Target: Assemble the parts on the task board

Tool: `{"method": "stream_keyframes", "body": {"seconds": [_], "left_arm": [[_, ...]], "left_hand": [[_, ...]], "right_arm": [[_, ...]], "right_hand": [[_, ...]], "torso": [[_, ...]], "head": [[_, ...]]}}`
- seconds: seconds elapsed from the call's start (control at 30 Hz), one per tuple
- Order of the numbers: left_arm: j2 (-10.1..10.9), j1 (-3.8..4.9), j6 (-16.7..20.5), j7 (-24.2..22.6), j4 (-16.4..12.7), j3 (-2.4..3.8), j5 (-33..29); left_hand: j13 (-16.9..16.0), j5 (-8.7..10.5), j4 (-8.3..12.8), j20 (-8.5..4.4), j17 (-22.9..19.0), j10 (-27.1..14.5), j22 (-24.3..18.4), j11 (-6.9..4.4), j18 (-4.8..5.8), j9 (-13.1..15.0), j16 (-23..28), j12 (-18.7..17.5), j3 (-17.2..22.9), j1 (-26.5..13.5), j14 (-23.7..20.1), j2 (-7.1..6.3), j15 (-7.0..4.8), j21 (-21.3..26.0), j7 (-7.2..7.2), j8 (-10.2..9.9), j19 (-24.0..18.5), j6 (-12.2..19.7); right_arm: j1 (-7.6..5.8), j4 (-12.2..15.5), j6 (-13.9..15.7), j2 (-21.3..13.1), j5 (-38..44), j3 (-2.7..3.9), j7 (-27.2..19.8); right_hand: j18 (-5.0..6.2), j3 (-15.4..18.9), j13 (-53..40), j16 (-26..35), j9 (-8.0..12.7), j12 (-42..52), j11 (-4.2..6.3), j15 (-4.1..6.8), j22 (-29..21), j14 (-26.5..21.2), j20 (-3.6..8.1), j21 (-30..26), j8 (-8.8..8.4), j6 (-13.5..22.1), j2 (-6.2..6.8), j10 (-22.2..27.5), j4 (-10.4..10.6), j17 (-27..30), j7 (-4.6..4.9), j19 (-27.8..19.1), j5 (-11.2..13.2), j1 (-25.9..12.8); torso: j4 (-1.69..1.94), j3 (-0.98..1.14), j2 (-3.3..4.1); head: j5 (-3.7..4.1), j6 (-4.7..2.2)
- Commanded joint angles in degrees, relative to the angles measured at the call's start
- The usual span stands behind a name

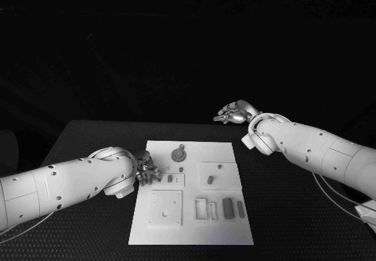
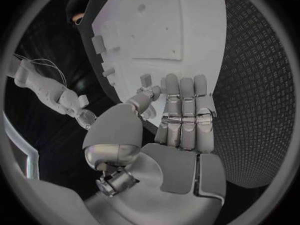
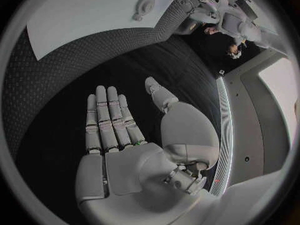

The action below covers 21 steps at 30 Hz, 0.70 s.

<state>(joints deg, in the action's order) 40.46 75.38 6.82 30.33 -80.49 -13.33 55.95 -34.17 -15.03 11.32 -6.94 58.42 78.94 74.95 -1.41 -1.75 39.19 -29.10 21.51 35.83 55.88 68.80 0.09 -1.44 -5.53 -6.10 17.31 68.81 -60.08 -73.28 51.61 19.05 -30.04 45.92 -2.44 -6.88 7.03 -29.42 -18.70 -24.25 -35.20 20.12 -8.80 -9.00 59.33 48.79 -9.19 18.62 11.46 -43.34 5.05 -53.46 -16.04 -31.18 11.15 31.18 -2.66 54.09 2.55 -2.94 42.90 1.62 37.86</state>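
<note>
Lying just beyond the left hand's (image 2: 181,130) fingers (image 2: 185,97), a part (image 2: 146,79).

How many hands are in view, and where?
2: the left hand at the left edge of the board, the right hand raised beyond its far right corner. Nothing suggests another is hidden.

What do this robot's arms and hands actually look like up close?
Both arms are smooth white shells dotted with small dark screw holes, and thin cables trail beneath them. The left robot hand and right robot hand are silver metal, with segmented fingers, flat pale pads on the palm and a rounded thumb base.
</note>
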Motion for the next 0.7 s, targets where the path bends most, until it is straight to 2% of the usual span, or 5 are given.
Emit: {"method": "stream_keyframes", "body": {"seconds": [0.03,0.53,0.7], "left_arm": [[-0.1,-0.28,-0.78,0.34,0.1,-0.24,2.41],[-0.16,-0.38,-0.61,0.71,0.14,-0.25,3.99],[-0.27,-0.43,-0.9,0.56,0.03,-0.25,5.09]], "left_hand": [[-0.1,-0.4,0.37,0.01,-0.07,0.12,0.39,-0.14,-0.59,-0.12,-0.28,-0.27,0.05,0.53,0.38,0.07,0.14,0.36,1.78,-0.03,0.48,-2.35],[-0.32,-0.94,0.44,-0.06,-0.03,0.39,0.62,-0.25,-0.62,-0.03,-0.48,-0.19,-0.07,0.37,0.54,-0.1,0.08,0.34,1.87,0.0,0.74,-2.61],[-0.78,-2.05,0.3,-0.22,0.14,0.87,0.98,-0.51,-0.69,0.16,-0.98,0.15,-0.25,0.0,0.99,-0.34,-0.09,0.21,2.13,0.14,1.3,-3.16]], "right_arm": [[0.03,0.14,-0.96,-0.03,-0.2,0.02,-0.87],[0.07,0.19,-1.06,-0.14,-0.31,0.02,-0.97],[0.16,0.08,-1.1,-0.12,-0.34,0.02,-0.99]], "right_hand": [[-0.96,0.38,0.14,0.44,0.11,-0.42,-0.08,-0.09,0.09,-0.47,-0.05,-0.31,0.22,0.43,-0.02,-0.33,-0.1,0.06,1.6,-0.33,-0.05,0.39],[-1.03,0.44,0.53,0.68,0.15,-0.53,-0.08,-0.21,0.23,-0.68,-0.11,-0.46,0.29,0.42,-0.02,-0.47,-0.08,0.04,1.6,-0.6,-0.05,0.4],[-1.04,0.46,0.6,0.72,0.16,-0.54,-0.08,-0.23,0.25,-0.72,-0.12,-0.48,0.3,0.42,-0.01,-0.5,-0.09,0.04,1.6,-0.65,-0.05,0.4]], "torso": [[0.02,-0.01,-0.01],[0.0,-0.03,0.01],[0.05,-0.04,-0.01]], "head": [[0.02,0.1],[0.03,0.07],[0.04,0.22]]}}
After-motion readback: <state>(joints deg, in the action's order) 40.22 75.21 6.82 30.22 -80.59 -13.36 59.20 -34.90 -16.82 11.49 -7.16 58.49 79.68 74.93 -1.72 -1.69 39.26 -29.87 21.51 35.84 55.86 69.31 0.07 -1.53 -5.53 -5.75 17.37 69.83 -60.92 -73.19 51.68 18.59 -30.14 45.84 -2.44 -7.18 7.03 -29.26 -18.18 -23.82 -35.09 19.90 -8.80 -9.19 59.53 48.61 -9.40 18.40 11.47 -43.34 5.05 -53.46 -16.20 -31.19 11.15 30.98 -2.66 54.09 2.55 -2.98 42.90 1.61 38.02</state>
